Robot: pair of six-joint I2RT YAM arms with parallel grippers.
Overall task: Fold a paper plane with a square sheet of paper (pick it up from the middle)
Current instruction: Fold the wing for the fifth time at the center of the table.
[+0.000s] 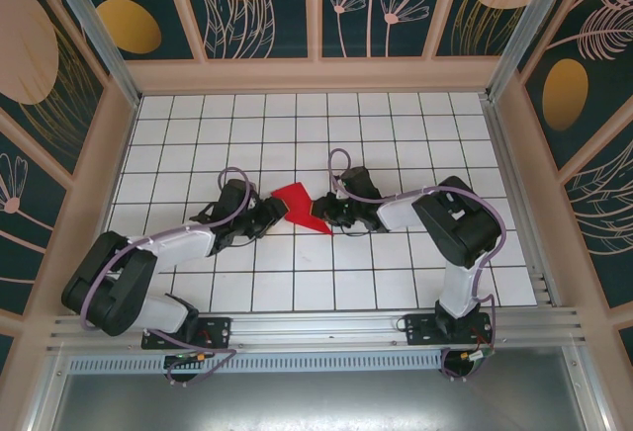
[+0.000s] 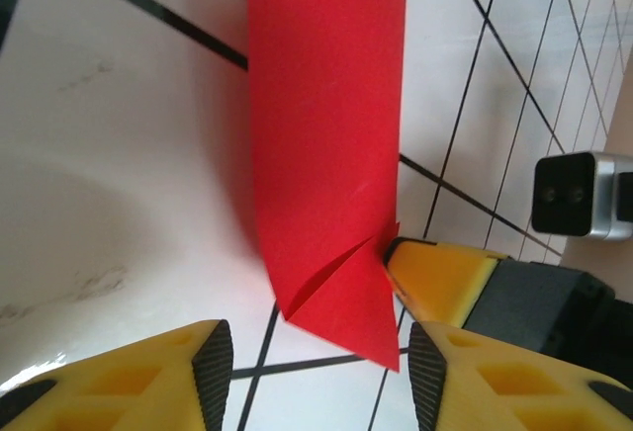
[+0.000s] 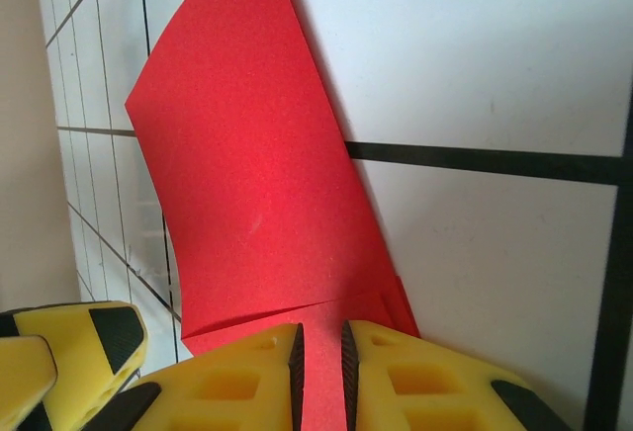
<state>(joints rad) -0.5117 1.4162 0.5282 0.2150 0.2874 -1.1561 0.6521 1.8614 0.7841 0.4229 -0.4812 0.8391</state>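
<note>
- Red paper (image 1: pixel 300 204): lay at the middle of the surface (image 1: pixel 396 134), between the two hands, already creased into a long strip with one pointed end.
- Ran lengthwise straight away from the left hand (image 2: pixel 318 357) in its wrist view; had its near corner, with a small triangular flap (image 2: pixel 341 298), in the gap between that hand's fingers.
- Left hand: stood about half open, pads (image 2: pixel 216 362) to either side of that corner, seemingly touching nothing and holding nothing.
- Right hand (image 3: pixel 321 352): was nearly shut over the paper's narrow end, with the thin sheet showing between its yellow fingers (image 3: pixel 237 372).
- Judged the coming move to turn on that near corner: left hand already lined up with it, probably needing only to close.
- Looked thin, matte and bright red, bowed slightly off the surface, with a sharp diagonal crease.
- Rested on glossy white tiles with dark lines; faced blocky yellow fingers tipped with black rubbery pads.
</note>
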